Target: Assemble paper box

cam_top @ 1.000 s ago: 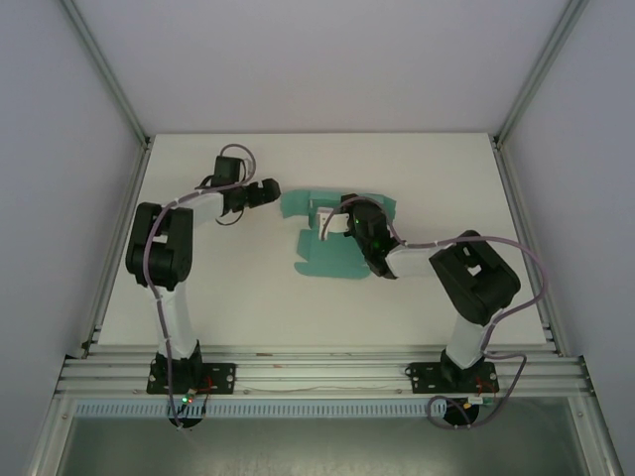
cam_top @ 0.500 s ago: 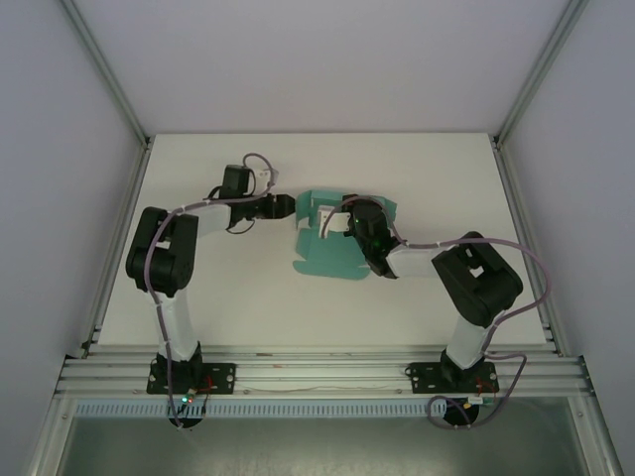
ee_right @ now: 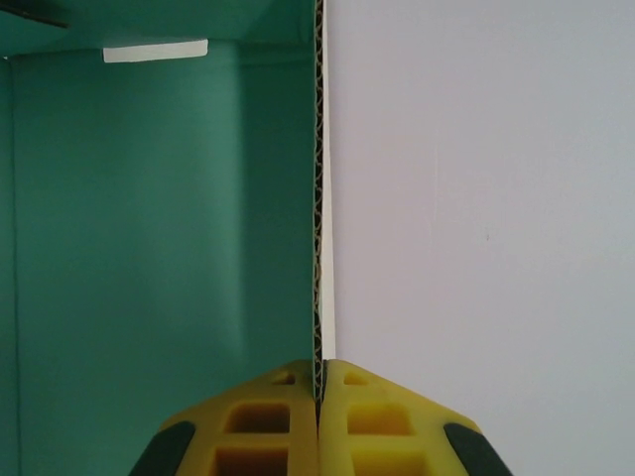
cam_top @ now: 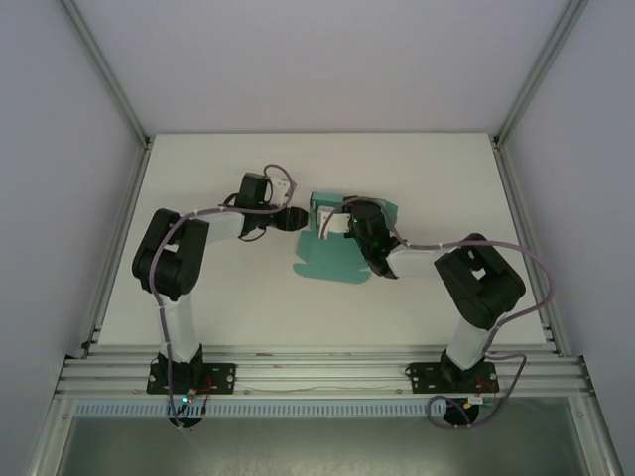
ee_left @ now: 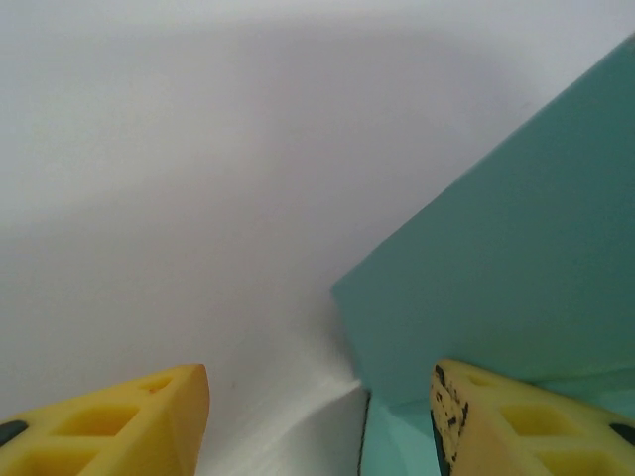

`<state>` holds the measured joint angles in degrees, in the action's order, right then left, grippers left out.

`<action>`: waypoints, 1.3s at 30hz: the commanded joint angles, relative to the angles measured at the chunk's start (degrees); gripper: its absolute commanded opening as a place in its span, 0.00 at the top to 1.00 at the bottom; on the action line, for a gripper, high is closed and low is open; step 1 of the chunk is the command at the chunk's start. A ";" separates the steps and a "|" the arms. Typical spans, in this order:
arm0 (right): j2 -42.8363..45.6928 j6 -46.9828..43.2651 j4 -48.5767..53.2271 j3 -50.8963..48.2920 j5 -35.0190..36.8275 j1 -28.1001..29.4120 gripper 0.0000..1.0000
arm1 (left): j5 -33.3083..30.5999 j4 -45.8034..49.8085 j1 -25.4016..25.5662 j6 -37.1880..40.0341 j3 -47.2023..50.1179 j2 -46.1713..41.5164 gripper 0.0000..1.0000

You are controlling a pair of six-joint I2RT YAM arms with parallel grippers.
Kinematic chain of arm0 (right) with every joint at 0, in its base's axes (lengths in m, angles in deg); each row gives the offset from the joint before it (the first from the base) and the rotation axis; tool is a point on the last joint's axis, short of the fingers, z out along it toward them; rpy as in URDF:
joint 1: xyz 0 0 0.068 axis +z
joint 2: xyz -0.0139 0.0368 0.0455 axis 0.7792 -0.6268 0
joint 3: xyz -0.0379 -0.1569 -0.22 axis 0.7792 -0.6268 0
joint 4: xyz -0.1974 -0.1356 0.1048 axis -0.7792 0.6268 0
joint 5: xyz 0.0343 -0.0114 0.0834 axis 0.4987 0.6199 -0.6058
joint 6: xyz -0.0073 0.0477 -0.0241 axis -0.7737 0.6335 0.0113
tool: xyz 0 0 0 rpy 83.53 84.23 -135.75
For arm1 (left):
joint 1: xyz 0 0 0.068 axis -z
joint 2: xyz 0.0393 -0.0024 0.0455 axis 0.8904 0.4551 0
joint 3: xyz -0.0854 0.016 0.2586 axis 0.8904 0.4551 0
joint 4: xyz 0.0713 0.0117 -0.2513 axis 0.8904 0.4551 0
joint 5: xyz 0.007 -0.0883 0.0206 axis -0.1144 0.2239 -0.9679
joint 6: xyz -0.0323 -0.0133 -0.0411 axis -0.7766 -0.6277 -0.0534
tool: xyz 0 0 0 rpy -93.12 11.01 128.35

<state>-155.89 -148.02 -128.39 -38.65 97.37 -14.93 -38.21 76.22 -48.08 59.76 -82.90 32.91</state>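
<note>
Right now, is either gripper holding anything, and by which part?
The right gripper pinches the paper box by the edge of an upright corrugated wall. The left gripper is open beside the box, clamping nothing.

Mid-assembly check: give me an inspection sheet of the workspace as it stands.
Surface: white table, no marks seen.
Job's things: teal box, partly folded, one wall upright.
Clutter: nothing seen.
Grippers: right gripper shut on the upright wall's edge; left gripper open, at the box's left side.
Cables: mauve cables looped along both arms, none seen snagged.
Surroundings: white panels, aluminium frame.
</note>
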 commanded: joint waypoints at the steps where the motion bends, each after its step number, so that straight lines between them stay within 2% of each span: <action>1: 2.20 0.28 2.64 1.64 1.39 0.48 1.00 | -3.64 -0.65 0.67 2.68 2.59 -3.95 0.39; 7: 2.78 0.98 4.52 1.63 0.91 0.41 1.00 | -2.69 -4.84 1.46 2.95 5.32 -6.87 0.38; 13: 2.47 1.42 5.47 1.77 1.12 0.47 1.00 | 0.24 -4.40 1.55 3.50 2.79 -6.28 0.34; 17: 2.64 2.00 5.47 1.94 0.40 0.54 1.00 | -0.05 -4.37 2.13 4.12 1.98 -5.41 0.30; 20: 2.78 1.87 5.96 1.98 0.47 0.68 1.00 | -1.47 -3.18 3.19 5.25 1.40 -4.84 0.24; 23: 2.93 1.27 6.03 1.95 0.93 1.02 1.00 | -6.85 -1.56 5.06 6.92 0.99 -4.37 0.21; 33: 4.65 2.28 8.01 -1.55 0.41 2.05 1.00 | -13.47 -7.94 6.41 6.48 2.97 -4.31 0.35; 39: 4.80 6.45 10.18 -3.28 0.78 3.15 1.00 | -16.20 -12.61 7.82 7.27 4.88 -4.10 0.45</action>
<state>-152.00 -144.63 -121.79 -40.59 98.64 -12.92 -50.45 69.31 -40.73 65.73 -78.59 28.24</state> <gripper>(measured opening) 0.050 0.561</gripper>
